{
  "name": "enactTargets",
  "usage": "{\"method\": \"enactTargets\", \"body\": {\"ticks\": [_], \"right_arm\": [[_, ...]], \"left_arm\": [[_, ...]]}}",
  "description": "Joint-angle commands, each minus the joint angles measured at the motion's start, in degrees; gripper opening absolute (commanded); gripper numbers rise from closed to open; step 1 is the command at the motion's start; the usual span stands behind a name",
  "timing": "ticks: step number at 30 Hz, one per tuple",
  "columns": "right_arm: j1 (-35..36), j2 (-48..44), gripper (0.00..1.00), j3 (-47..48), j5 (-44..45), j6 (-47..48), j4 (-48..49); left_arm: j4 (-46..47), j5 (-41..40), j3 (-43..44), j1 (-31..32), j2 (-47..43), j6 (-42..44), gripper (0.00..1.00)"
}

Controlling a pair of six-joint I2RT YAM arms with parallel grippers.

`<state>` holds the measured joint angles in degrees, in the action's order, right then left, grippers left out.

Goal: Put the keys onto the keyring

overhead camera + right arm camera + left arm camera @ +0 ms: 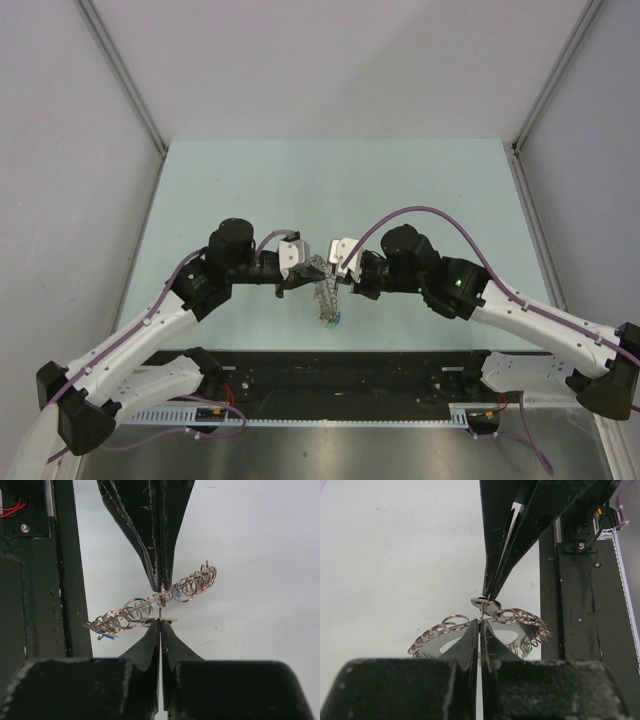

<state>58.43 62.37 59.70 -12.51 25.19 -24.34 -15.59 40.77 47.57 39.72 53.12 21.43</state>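
Keyring (pixel 131 611) hangs above the tabletop (pixel 300 190) between left tool (pixel 480 624) and right tool (pixel 160 622), the left pinched shut on one of its rings, the right on a small flat metal key; light, floppy, slippery wire, likely best held by one loop.

White arms (pixel 150 335) w/ black joints (pixel 232 243), purple cables (pixel 430 212), black tapered gripper fingers (pixel 465 647)

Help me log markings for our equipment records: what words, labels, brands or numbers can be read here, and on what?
None can be read. The keyring, left gripper, right gripper and table show no print; parts on the black rail by the arm bases are too small to tell.
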Motion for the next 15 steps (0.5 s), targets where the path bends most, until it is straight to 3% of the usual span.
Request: {"method": "enactTargets", "body": {"ticks": [1,15], "right_arm": [[0.36,-0.41,0.0,2.61,-0.14,-0.05,1.4],[0.28,-0.32,0.0,2.53,-0.41,0.03,1.49]], "left_arm": [[3.11,2.99,0.42,-0.17,-1.44,0.01,0.0],[2.32,5.1,0.68,-0.09,-0.92,0.98,0.0]]}}
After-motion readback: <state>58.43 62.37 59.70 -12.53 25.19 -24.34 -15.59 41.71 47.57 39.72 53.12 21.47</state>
